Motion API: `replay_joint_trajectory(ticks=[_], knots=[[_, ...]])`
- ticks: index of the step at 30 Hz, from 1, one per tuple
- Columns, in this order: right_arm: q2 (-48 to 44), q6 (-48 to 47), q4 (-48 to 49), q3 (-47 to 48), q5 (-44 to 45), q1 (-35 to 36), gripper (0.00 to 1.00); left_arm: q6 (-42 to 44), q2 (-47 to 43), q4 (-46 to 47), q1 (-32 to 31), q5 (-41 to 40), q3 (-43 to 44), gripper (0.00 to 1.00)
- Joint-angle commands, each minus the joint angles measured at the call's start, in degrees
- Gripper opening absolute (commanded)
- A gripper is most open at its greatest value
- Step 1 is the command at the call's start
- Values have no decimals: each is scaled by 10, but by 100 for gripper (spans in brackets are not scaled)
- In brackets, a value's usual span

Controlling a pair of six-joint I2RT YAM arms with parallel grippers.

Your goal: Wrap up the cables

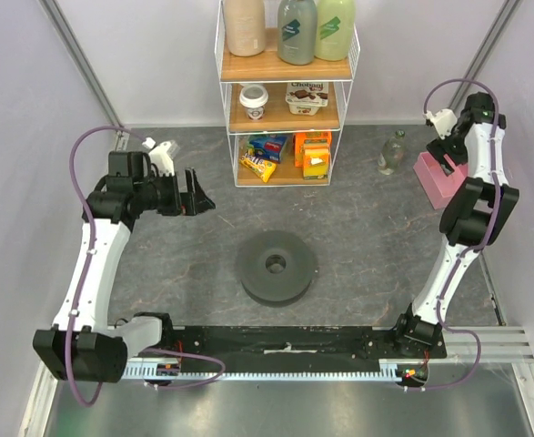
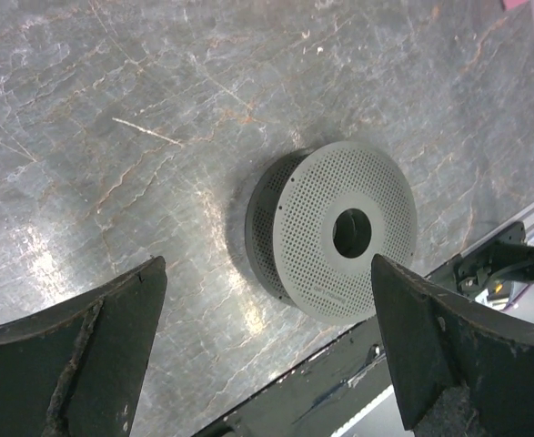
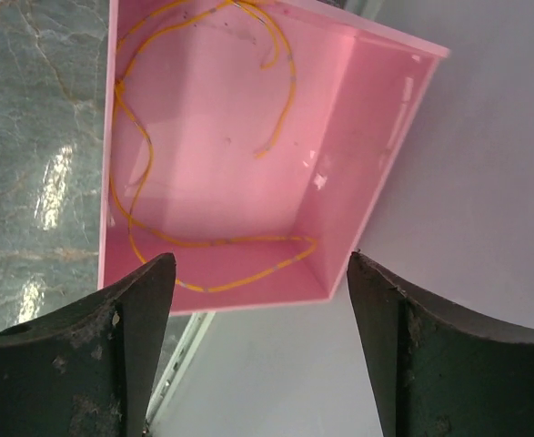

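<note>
We see wire (image 3: 219, 242) loose inside pink box (image 3: 376, 182), far right table (image 1: 376, 237) edge | right gripper (image 3: 260, 264) above it, spread wide, empty | left gripper (image 1: 196, 194) wide too (spool (image 1: 296, 273) mid-table, open room around)

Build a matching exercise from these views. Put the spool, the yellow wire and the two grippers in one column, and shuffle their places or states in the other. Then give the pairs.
Things:
1. spool
2. yellow wire
3. left gripper
4. right gripper

Places or states:
A. jaws open, over the pink box
B. lying loose inside the pink box
C. flat on the table, near its middle
D. jaws open, over the table's left side, holding nothing

Pairs: 1-C, 2-B, 3-D, 4-A
</note>
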Motion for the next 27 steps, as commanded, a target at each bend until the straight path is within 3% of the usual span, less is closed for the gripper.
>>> replay_joint_trajectory(ticks=[1, 7, 27], knots=[[34, 16, 15, 30, -20, -1, 84, -73, -54, 106, 6, 7, -31, 99], [49, 16, 35, 8, -22, -1, 84, -78, -74, 141, 5, -54, -35, 99], [76, 7, 37, -4, -37, -2, 81, -78, -52, 140, 6, -56, -38, 99]])
